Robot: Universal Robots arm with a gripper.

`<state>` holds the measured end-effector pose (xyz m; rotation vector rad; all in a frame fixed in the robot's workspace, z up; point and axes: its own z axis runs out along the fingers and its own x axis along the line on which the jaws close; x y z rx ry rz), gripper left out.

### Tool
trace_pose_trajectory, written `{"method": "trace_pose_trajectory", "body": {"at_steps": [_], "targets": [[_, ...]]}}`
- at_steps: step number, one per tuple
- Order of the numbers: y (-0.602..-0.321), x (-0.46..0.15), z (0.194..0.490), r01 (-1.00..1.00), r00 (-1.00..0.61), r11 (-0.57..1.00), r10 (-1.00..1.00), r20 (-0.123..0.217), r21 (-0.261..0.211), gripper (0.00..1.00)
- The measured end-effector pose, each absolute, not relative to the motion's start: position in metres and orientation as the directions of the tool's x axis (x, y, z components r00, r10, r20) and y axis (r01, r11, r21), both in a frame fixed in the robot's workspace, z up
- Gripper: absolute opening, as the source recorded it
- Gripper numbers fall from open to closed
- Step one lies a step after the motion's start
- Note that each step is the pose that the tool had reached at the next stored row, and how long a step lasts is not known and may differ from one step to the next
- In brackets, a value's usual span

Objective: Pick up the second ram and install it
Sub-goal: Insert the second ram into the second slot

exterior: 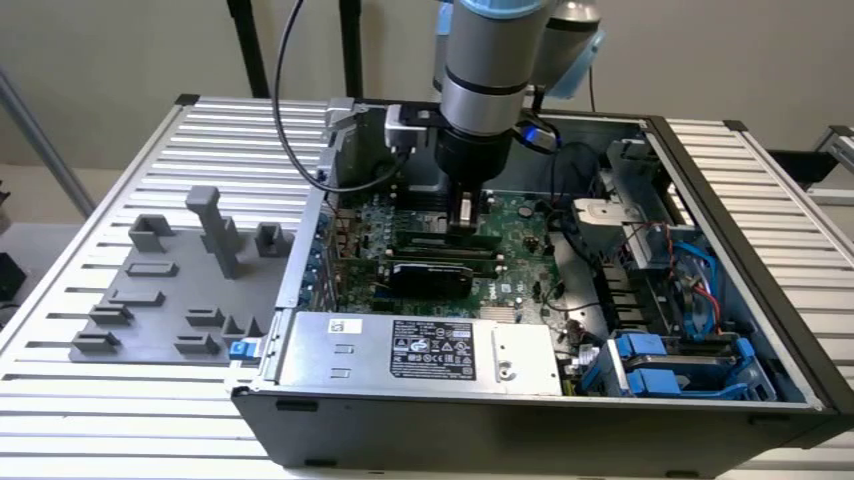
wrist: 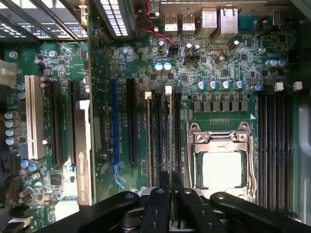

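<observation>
This is a robotics lab or test workshop set up for computer assembly. An opened desktop computer case (exterior: 534, 400) lies on a counter (exterior: 160, 420) of ribbed aluminium profiles, its green motherboard (exterior: 514, 235) exposed. A grey fixture tray (exterior: 160, 290) with plastic blocks sits at the exterior view's left. An industrial robot arm (exterior: 487, 70) reaches down into the case, before a plain wall.

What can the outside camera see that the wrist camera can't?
The exterior view adds the grey fixture tray, the robot arm and the computer's silver power supply. The wrist view adds close-up details: the shiny processor socket and the metal ports at the board's edge. Both show the green motherboard.
</observation>
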<state>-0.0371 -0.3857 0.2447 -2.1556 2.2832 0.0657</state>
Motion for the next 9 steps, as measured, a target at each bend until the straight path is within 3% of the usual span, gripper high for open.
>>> {"method": "trace_pose_trajectory", "body": {"at_steps": [9], "targets": [[-0.382,-0.037,0.231,-0.999,-0.046,0.045,-0.999,-0.023,0.030,0.00]]}}
